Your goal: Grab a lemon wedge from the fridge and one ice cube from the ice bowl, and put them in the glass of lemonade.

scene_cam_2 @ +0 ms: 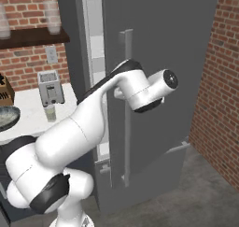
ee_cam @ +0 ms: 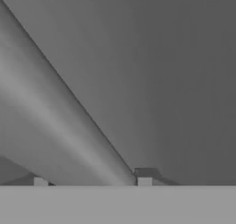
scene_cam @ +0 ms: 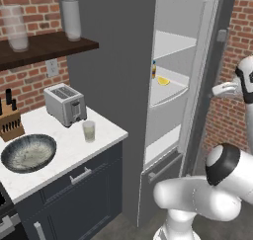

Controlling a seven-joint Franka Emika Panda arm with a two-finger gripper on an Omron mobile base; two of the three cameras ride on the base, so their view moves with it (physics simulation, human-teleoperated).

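Yellow on a pale shelf: the wedge [scene_cam: 163,80] lies inside the fridge [scene_cam: 123,86], on the middle shelf set back from its front edge, with a small orange jar [scene_cam: 153,69] just beside it. The door [scene_cam_2: 158,81] stands open, and I am on the wrong side of it. My gripper [ee_cam: 92,181] sits at the handle [scene_cam_2: 127,104], on the door's outer face, so the wedge lies beyond the door panel from me and off toward the hinge-free edge; to reach it I judge I must back off the bar and swing round the door's edge into the cavity.

My jaws stand spread either side of the handle, one tip [ee_cam: 144,180] on each side of the bar in the hand view, but whether they press on it or stand just clear I cannot tell. The bar runs upright along the door, crossing my view on a slant.

From the left base view I get the open shelves, the wedge, and the counter [scene_cam: 104,130] with the glass [scene_cam: 89,131], the bowl [scene_cam: 28,152] and a toaster [scene_cam: 64,104]; my wrist shows there past the door's edge. The right base view gives the door's outer face, the handle and my arm reaching to it, while the door hides the shelves and wedge. The glass stands apart from the bowl, near the toaster, well left of the fridge.
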